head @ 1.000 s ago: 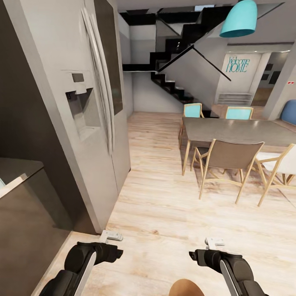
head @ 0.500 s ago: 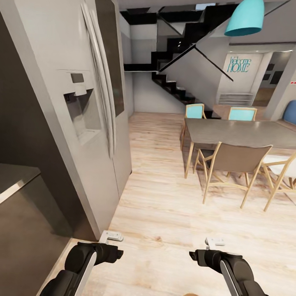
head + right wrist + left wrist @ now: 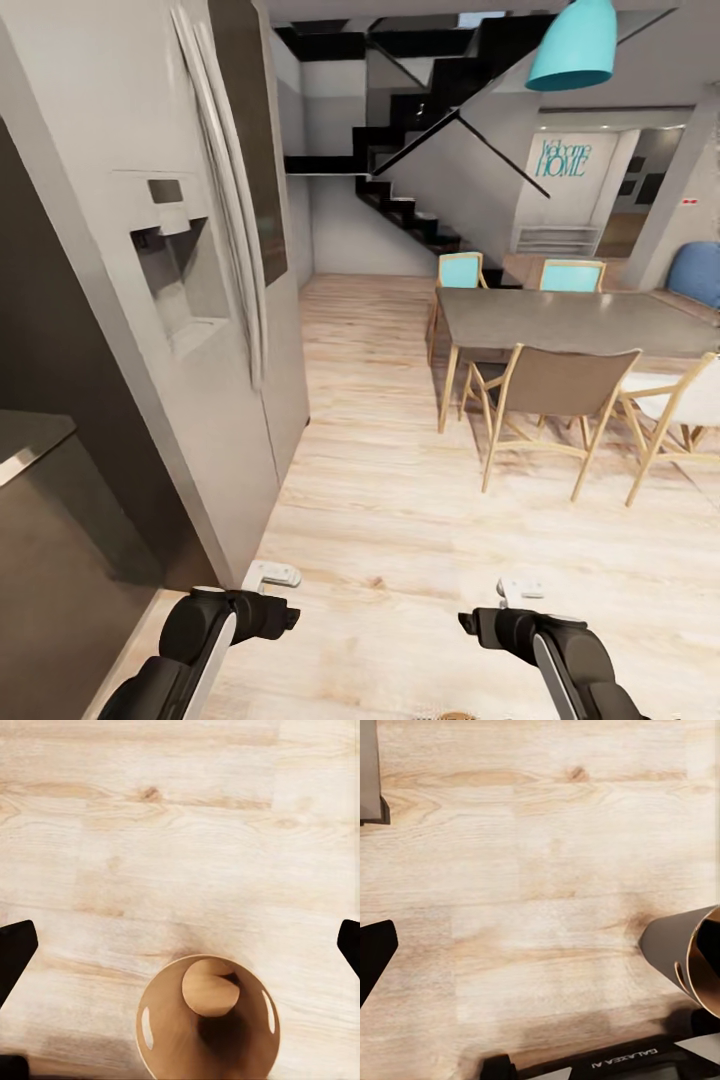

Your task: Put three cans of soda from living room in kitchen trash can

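The copper-brown trash can point(image 3: 208, 1020) stands on the light wood floor, seen from above in the right wrist view, its dark inside holding nothing. Its side and rim also show in the left wrist view point(image 3: 686, 949). My right gripper point(image 3: 180, 945) hangs open above the floor just beyond the bin, black fingertips point(image 3: 13, 949) wide apart. My left gripper point(image 3: 540, 952) is open too, over bare planks beside the bin. In the head view both grippers, left point(image 3: 272, 575) and right point(image 3: 522, 589), are held low in front of me. The soda cans are out of view.
A tall grey fridge point(image 3: 190, 300) and a dark counter point(image 3: 40, 470) stand close on the left. A dining table point(image 3: 570, 320) with several chairs sits ahead on the right. Black stairs point(image 3: 410, 200) rise behind. Open plank floor point(image 3: 380, 450) runs between fridge and table.
The whole head view has shifted, so the camera moved. The bin's top, at the bottom edge a second ago, still just shows there. Both arms keep their pose.
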Available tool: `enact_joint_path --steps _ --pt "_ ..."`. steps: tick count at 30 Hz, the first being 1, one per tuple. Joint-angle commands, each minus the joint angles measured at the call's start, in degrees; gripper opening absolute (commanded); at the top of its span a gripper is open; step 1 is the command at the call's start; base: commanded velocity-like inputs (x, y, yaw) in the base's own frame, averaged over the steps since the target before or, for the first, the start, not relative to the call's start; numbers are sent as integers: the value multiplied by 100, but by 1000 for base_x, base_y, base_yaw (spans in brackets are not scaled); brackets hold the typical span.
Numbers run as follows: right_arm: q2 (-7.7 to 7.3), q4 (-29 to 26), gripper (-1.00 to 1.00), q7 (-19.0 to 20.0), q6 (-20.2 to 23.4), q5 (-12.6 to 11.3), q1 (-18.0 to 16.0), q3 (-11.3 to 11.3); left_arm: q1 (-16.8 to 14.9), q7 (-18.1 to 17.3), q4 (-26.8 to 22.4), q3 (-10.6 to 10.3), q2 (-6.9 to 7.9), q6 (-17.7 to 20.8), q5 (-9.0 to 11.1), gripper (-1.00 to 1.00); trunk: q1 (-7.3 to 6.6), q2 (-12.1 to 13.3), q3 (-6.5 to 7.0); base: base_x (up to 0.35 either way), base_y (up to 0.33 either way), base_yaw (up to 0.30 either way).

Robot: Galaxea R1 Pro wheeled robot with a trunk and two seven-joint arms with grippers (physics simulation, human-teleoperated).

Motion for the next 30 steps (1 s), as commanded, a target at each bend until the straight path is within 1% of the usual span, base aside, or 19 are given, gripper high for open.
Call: enact_joint_path --steps 1,9,16,30 --pt "2 4 100 0 0 1 3 1 1 -1 -3 -3 2 0 1 100 0 0 1 -26 -25 -47" --pt "4 12 100 0 0 3 0 -3 1 2 -2 -12 3 0 -4 100 0 0 2 -18 -14 -17" --pt "5 14 100 0 0 3 -1 1 4 3 -2 -17 3 0 -1 100 0 0 2 -117 -68 -2" --pt "5 28 100 -4 -2 7 0 2 3 5 0 -18 3 0 0 100 0 0 2 -28 -8 0"
